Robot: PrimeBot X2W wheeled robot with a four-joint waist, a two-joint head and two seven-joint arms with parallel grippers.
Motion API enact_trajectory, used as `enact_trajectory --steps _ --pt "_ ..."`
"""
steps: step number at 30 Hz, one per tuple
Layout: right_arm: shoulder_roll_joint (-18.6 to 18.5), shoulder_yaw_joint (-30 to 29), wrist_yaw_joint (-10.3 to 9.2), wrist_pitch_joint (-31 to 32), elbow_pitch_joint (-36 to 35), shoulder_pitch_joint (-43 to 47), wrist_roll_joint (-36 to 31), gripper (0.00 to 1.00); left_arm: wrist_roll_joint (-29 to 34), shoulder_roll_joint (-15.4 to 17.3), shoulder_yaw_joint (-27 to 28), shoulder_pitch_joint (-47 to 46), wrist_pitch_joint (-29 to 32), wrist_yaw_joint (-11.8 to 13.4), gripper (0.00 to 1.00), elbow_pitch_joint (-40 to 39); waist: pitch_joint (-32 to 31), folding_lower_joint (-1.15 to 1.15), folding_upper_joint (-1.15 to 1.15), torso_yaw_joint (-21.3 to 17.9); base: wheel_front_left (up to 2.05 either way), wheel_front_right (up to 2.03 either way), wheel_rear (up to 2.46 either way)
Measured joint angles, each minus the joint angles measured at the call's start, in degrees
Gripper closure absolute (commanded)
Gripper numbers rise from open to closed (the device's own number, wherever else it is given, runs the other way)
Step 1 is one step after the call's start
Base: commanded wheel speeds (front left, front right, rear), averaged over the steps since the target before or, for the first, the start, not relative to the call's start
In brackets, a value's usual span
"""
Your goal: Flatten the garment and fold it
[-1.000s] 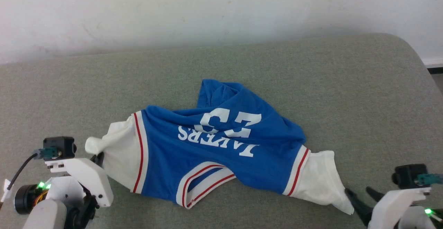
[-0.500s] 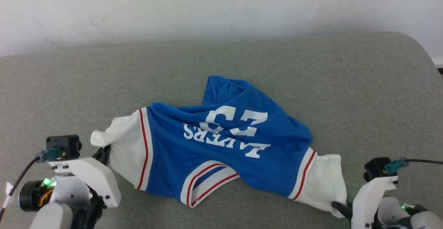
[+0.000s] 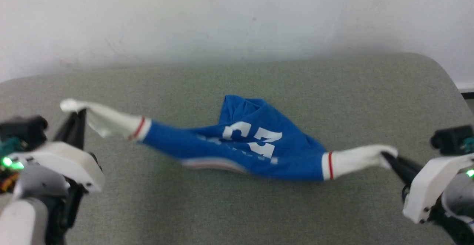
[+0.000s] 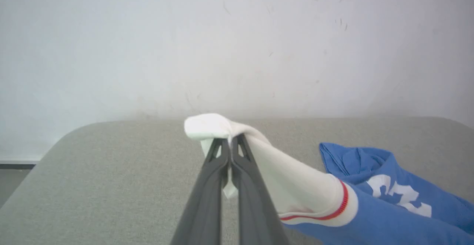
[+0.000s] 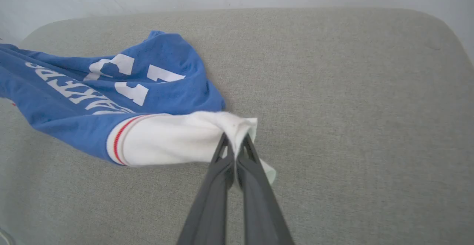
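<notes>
The garment (image 3: 244,152) is a royal-blue shirt with white sleeves, red-striped trim and white lettering, stretched taut and lifted between both arms. My left gripper (image 3: 79,113) is shut on the end of one white sleeve at the left; in the left wrist view the left gripper (image 4: 230,141) pinches that sleeve (image 4: 296,185). My right gripper (image 3: 387,156) is shut on the other sleeve's end at the right; the right wrist view shows the right gripper (image 5: 234,139) clamped on white cloth (image 5: 174,139). The blue body (image 5: 111,85) sags toward the cushion behind.
A grey-green padded surface (image 3: 237,208) with rounded corners carries everything. A pale wall (image 3: 237,15) rises right behind its far edge. The surface's right edge (image 3: 457,85) drops off near my right arm.
My right gripper has closed on the right sleeve. Both arms have lifted and pulled apart, stretching the crumpled shirt into a taut band. The head view has also shifted.
</notes>
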Motion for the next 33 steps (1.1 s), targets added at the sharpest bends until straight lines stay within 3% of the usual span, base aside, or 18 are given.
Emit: enact_trajectory --steps 8,13,17,23,33 --pt "-1.45 -4.58 0.0 -1.36 -12.07 -8.48 -3.09 1.0 2.44 4.07 1.9 -11.16 -1.26 0.11 1.0 -6.69 -1.92 -0.01 0.0 0.5 0.0 0.0 0.0" --pt "-2.33 -5.38 0.03 -3.47 -11.72 -20.81 -3.49 1.0 2.6 5.9 1.0 -21.96 -1.25 -2.03 1.0 -4.05 -0.4 0.0 0.0 0.38 0.0 0.0 0.0" --pt "-2.8 -3.89 0.05 -6.67 -5.52 -32.42 -3.39 1.0 2.77 6.16 -1.74 -31.67 -2.24 -4.46 1.0 2.88 1.99 0.0 0.0 0.25 0.0 0.0 0.0" --pt "-2.8 -0.59 0.07 -17.19 9.14 -50.27 -5.78 1.0 4.45 5.63 -5.09 -46.88 -6.83 -7.79 1.0 18.68 6.98 0.01 0.0 -0.01 0.0 0.0 0.0" --pt "-0.47 7.95 0.08 -31.73 30.51 -70.26 -9.68 1.0 6.84 3.25 -6.47 -65.4 -18.79 -8.5 1.0 39.32 14.97 0.02 0.0 -0.49 0.0 0.0 0.0"
